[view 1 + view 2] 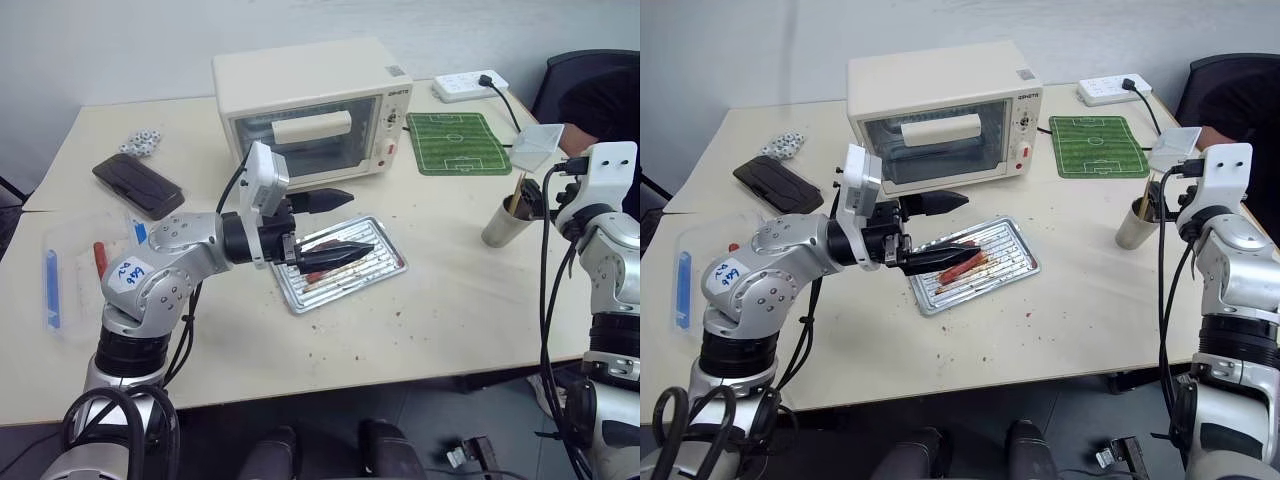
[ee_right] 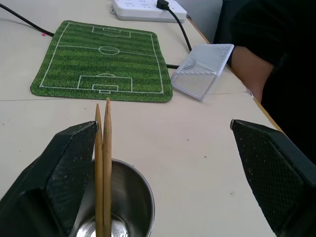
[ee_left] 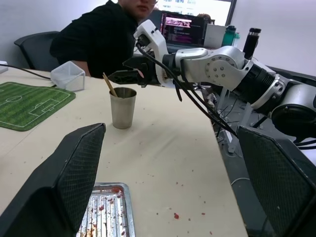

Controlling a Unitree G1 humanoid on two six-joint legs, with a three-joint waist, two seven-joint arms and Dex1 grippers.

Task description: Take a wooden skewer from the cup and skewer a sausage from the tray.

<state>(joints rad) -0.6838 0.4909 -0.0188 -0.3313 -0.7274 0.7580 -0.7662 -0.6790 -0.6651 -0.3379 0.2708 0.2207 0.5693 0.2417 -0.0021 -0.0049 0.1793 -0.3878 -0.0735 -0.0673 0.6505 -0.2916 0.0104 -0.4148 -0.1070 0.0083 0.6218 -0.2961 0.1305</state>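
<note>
Nearest my camera, my left gripper [image 1: 945, 230] hangs over the tray [image 1: 385, 262] with its fingers spread wide and nothing between them. The tray sits mid-table, just in front of the toaster oven [image 1: 310, 100]; on its ribbed bottom I see reddish sausages [image 1: 962, 265] and greasy smears, partly hidden under the lower finger. They look soft and slick to me, likely to roll when pushed from one end.

Further out on my right, the cup [image 3: 123, 107] stands near the table's right edge. My right gripper [image 2: 163, 163] is poised above its rim, jaws fully apart and empty. Two wooden skewers [image 2: 102, 163] lean together against the cup's wall on the side of one finger, their tips rising above the rim. I judge them light, stiff and easy to snap or let twist, so I would pinch one on the exposed upper part, well clear of its neighbour.

Beyond the cup lie a green football-pitch mat [image 2: 101, 61], a clear plastic container [image 2: 202, 69] and a power strip [image 1: 470, 85]. A person in black sits at the far corner.
</note>
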